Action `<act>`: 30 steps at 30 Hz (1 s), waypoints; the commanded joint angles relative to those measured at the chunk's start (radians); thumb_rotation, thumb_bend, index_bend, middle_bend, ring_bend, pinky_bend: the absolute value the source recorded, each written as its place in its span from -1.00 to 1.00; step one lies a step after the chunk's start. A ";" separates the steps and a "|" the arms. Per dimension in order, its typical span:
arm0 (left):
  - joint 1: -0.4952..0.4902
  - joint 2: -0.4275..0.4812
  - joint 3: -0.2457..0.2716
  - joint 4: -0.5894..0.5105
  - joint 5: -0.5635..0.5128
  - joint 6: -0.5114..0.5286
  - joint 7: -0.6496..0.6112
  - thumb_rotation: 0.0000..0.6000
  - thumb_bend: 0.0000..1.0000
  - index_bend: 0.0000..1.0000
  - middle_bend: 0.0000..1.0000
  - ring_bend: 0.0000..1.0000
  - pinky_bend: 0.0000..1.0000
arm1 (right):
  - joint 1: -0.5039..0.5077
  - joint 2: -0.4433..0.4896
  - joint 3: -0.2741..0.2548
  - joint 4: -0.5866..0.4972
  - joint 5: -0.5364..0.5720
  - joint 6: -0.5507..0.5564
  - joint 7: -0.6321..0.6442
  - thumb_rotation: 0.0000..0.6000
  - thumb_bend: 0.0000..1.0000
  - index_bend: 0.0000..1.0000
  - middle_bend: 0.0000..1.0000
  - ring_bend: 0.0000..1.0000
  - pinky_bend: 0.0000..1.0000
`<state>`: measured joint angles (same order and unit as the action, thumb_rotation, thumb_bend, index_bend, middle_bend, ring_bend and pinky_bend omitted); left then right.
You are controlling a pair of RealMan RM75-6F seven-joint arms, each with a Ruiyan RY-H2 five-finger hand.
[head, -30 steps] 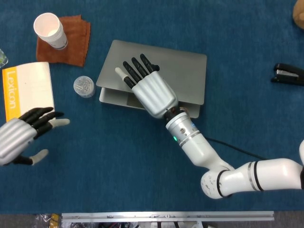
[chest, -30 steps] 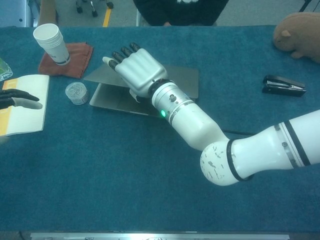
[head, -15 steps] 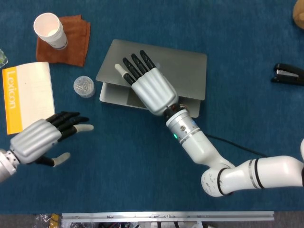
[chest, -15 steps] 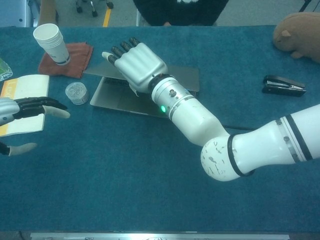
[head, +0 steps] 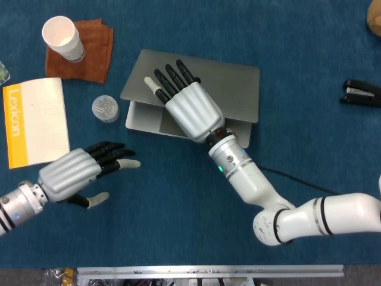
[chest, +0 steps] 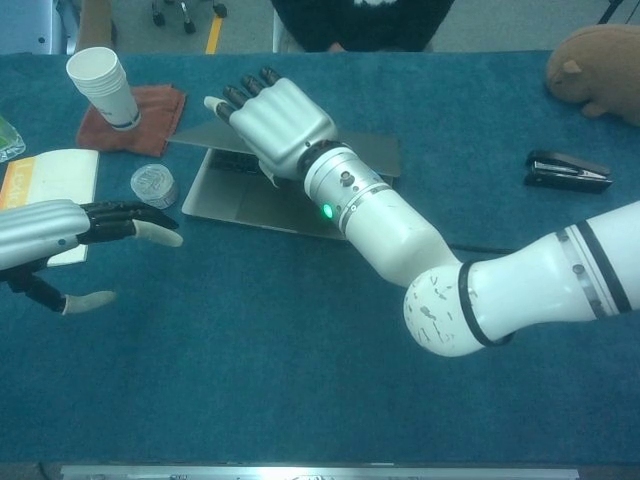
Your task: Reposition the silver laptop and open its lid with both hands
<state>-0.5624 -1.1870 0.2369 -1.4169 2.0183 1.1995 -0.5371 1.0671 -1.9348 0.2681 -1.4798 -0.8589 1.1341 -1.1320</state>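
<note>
Lid [head: 202,83] cracked partway by my right hand [head: 189,111], fingers over its top; left hand [head: 71,174] open, empty, short of laptop [chest: 250,200]; full opening left.

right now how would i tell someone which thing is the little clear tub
Start at the silver laptop in the middle of the blue table and look just off its left edge. There sits the clear tub, between the laptop and the white and yellow book, below the brown cloth. It is the only small, round, see-through thing there.
</note>
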 commanded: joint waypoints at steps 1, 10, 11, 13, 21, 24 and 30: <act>-0.014 -0.014 -0.003 0.000 -0.003 -0.004 0.005 1.00 -0.23 -0.73 -0.86 -0.97 -0.86 | 0.002 0.004 0.000 -0.006 0.004 0.004 -0.001 1.00 -0.11 -1.00 -0.87 -0.95 -0.86; -0.065 -0.061 -0.009 0.011 -0.015 -0.043 0.030 1.00 -0.23 -0.73 -0.86 -0.97 -0.86 | 0.005 0.025 -0.009 -0.016 0.008 0.017 -0.012 1.00 -0.09 -1.00 -0.87 -0.95 -0.86; -0.071 -0.067 -0.009 0.014 -0.015 -0.047 0.031 1.00 -0.23 -0.73 -0.86 -0.97 -0.86 | 0.005 0.027 -0.010 -0.015 0.009 0.017 -0.012 1.00 -0.06 -1.00 -0.87 -0.95 -0.86; -0.083 -0.080 -0.010 0.023 -0.013 -0.050 0.034 1.00 -0.23 -0.73 -0.86 -0.97 -0.86 | 0.005 0.036 -0.013 -0.015 0.013 0.018 -0.016 1.00 0.00 -1.00 -0.87 -0.95 -0.86; -0.094 -0.137 -0.002 0.088 -0.002 0.000 0.015 1.00 -0.23 -0.71 -0.85 -0.97 -0.86 | 0.002 0.060 -0.018 -0.026 0.026 0.012 -0.006 1.00 0.02 -1.00 -0.87 -0.95 -0.86; -0.096 -0.155 0.002 0.112 -0.013 0.001 0.002 1.00 -0.23 -0.71 -0.85 -0.97 -0.86 | 0.003 0.066 -0.020 -0.030 0.038 0.009 -0.007 1.00 0.02 -1.00 -0.87 -0.95 -0.86; -0.116 -0.205 0.005 0.167 -0.042 -0.014 -0.060 1.00 -0.23 -0.70 -0.85 -0.97 -0.86 | 0.006 0.084 -0.022 -0.047 0.067 0.004 -0.011 1.00 0.02 -1.00 -0.87 -0.95 -0.86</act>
<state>-0.6710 -1.3769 0.2408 -1.2652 1.9854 1.1914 -0.5817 1.0722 -1.8529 0.2469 -1.5251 -0.7942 1.1375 -1.1409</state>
